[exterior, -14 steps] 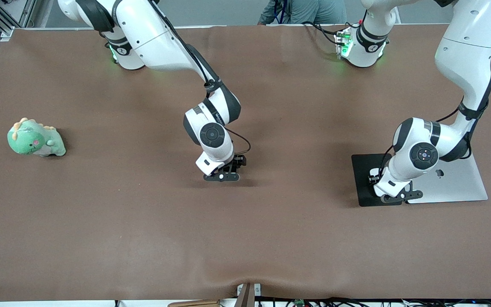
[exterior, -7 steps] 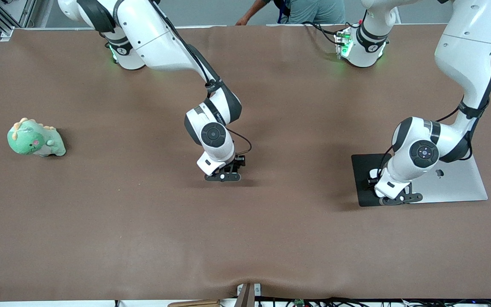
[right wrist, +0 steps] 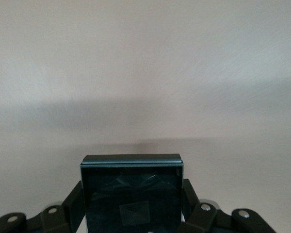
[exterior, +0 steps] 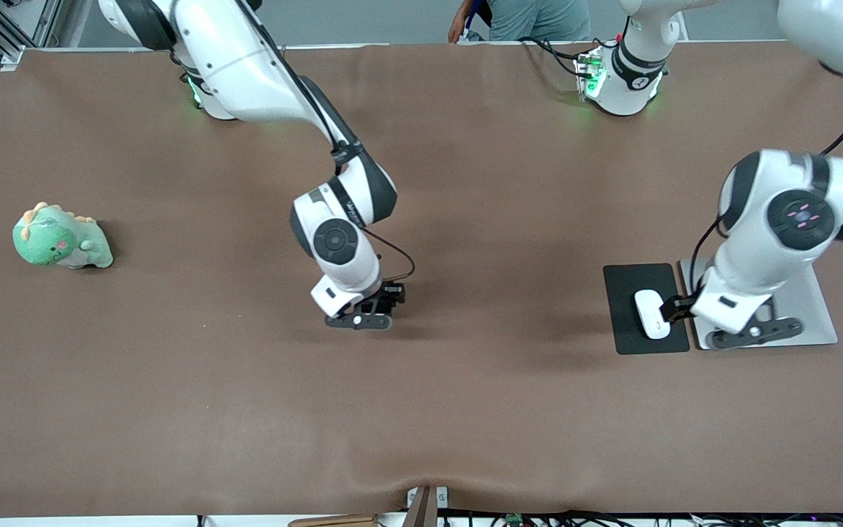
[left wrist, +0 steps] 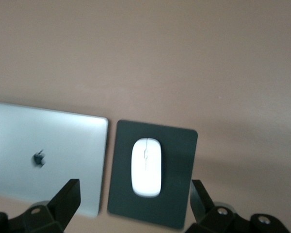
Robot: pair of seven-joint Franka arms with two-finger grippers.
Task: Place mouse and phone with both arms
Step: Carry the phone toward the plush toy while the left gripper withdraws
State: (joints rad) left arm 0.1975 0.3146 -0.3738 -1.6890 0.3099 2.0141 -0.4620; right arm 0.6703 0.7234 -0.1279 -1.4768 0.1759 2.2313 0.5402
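Observation:
The white mouse (exterior: 652, 315) lies on the black mouse pad (exterior: 626, 285), beside the silver laptop (exterior: 813, 307). My left gripper (exterior: 754, 333) is open and empty, up in the air over the laptop's edge next to the pad. In the left wrist view the mouse (left wrist: 146, 162) lies on the pad (left wrist: 179, 155) between the spread fingers (left wrist: 68, 199). My right gripper (exterior: 359, 320) is low over the middle of the table. In the right wrist view it (right wrist: 132, 201) is shut on the glossy black phone (right wrist: 131, 177), held upright just above the brown cloth.
A green plush dinosaur (exterior: 61, 238) sits toward the right arm's end of the table. The closed laptop (left wrist: 43, 150) lies toward the left arm's end. A brown cloth (exterior: 465, 410) covers the table. A person stands at the table's edge between the bases.
My left gripper has let go of the mouse on the pad, risen and moved over the laptop. My right gripper has shifted a little toward the right arm's end with the phone.

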